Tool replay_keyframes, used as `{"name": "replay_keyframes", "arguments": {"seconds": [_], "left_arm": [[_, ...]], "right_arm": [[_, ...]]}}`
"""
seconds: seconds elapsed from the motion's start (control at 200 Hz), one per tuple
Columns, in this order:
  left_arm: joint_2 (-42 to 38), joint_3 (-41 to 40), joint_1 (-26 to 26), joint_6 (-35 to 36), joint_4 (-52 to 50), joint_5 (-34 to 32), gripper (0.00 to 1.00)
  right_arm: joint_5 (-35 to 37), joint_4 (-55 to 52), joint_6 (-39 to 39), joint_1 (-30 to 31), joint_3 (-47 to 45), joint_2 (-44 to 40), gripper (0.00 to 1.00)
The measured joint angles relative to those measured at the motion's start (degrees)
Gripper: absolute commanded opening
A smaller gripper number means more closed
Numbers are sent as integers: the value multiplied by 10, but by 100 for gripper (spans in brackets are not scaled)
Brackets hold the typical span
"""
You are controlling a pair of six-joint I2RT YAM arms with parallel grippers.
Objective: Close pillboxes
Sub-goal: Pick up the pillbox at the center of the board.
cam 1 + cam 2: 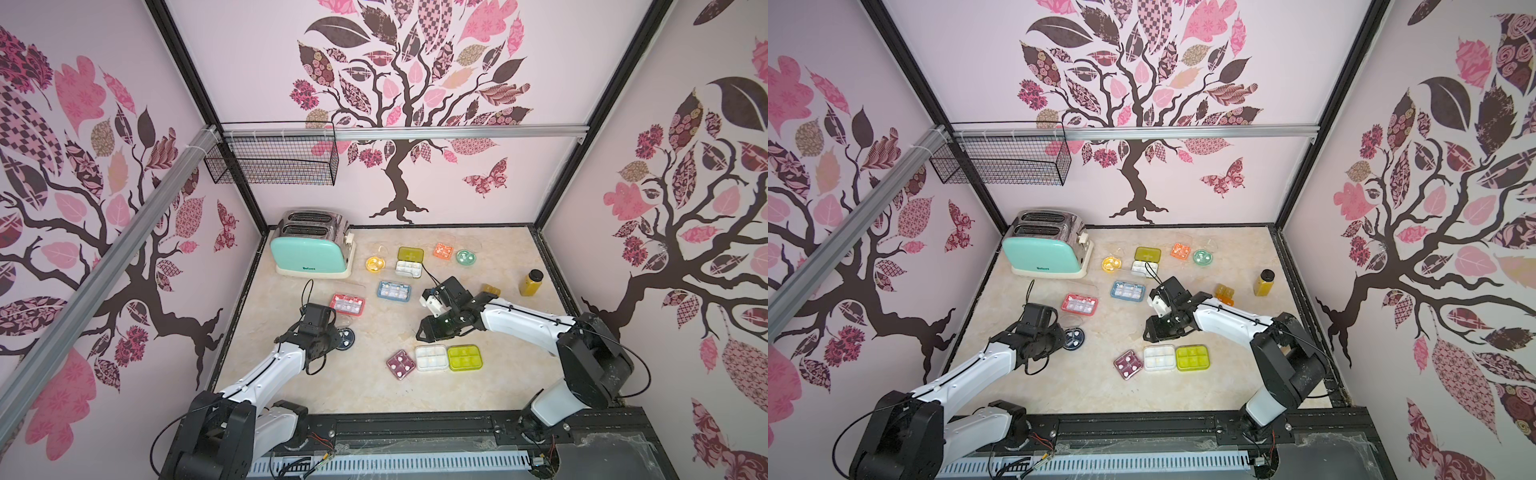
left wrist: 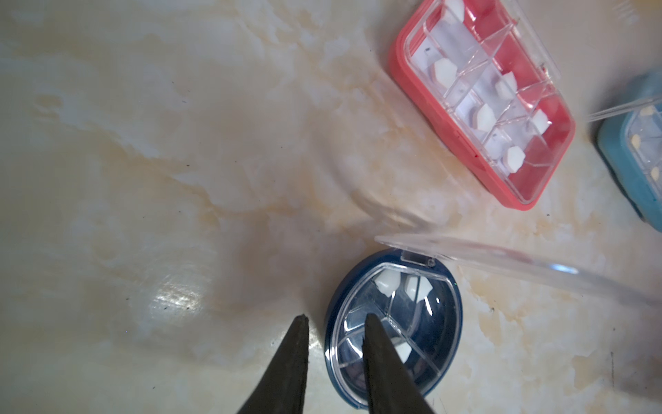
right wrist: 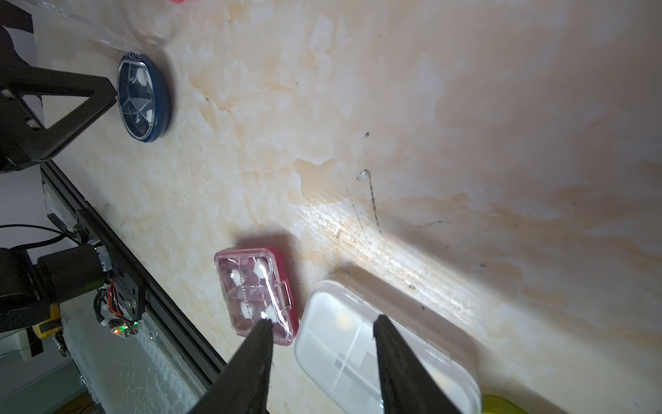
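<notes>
A round navy pillbox (image 2: 422, 322) lies at the front left, its clear lid (image 2: 501, 263) hinged up and standing open. My left gripper (image 2: 336, 318) hovers at its rim, open by a narrow gap, one finger over the box and one beside it. The pink pillbox (image 1: 348, 304) and blue pillbox (image 1: 394, 291) lie beyond it. My right gripper (image 3: 322, 320) is open above the shut maroon pillbox (image 3: 250, 290) and white pillbox (image 3: 344, 344); a yellow-green pillbox (image 1: 464, 357) adjoins them. Yellow (image 1: 375, 263), white-and-olive (image 1: 408, 268), orange (image 1: 443, 250) and mint (image 1: 465, 257) pillboxes sit at the back.
A mint toaster (image 1: 311, 249) stands at the back left. An amber bottle (image 1: 531, 282) with a black cap and a small orange block (image 1: 490, 289) are at the right. A wire basket (image 1: 274, 162) hangs on the wall. The black rail (image 1: 415, 424) borders the front edge.
</notes>
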Motion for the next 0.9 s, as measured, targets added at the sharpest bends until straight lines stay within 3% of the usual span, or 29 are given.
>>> {"name": "replay_keyframes", "arguments": {"seconds": [0.61,0.895], "left_arm": [[21,0,0,21,7,2,9],[37,24,0,54,-1,8,7]], "right_arm": [[-1,-2,5,0,0,0,50],[14,-13,-3,-2,0,0,50]]}}
